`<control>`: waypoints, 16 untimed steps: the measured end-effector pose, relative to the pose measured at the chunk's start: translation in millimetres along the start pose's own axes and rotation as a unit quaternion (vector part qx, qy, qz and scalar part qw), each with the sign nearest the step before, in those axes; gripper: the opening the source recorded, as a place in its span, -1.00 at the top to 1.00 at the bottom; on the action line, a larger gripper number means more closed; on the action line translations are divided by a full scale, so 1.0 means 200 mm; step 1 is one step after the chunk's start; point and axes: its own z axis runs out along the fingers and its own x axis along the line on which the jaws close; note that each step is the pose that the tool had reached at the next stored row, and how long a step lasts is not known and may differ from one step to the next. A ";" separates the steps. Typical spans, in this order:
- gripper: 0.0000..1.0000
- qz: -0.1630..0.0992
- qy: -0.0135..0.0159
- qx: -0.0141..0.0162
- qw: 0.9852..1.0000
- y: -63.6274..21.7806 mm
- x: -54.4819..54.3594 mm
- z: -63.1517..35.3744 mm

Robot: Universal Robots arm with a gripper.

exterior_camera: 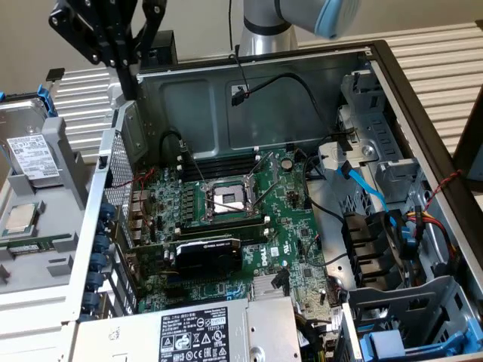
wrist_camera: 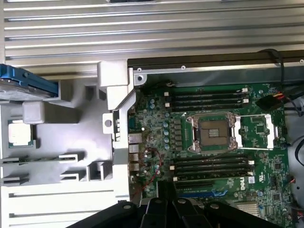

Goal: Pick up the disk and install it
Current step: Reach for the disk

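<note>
My gripper (exterior_camera: 129,84) hangs above the open case's (exterior_camera: 198,113) corner, jaws closed on nothing. The disk (exterior_camera: 32,157), on edge in its blue frame, rests in the grey tray (exterior_camera: 66,167) just outside the case, near that corner.

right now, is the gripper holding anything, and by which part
Nothing is held. The fingers are shut with nothing between them, and the disk lies apart from them in its grey holder.
</note>
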 end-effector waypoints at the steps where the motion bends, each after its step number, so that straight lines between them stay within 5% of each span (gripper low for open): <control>1: 0.79 0.000 0.000 0.000 1.000 -0.002 0.02 -0.001; 8: 0.79 0.000 0.000 0.000 1.000 -0.011 0.18 -0.004; 12: 0.79 0.000 0.000 0.002 1.000 0.044 0.20 -0.002; 16: 0.79 0.000 -0.001 0.007 1.000 0.113 0.21 0.001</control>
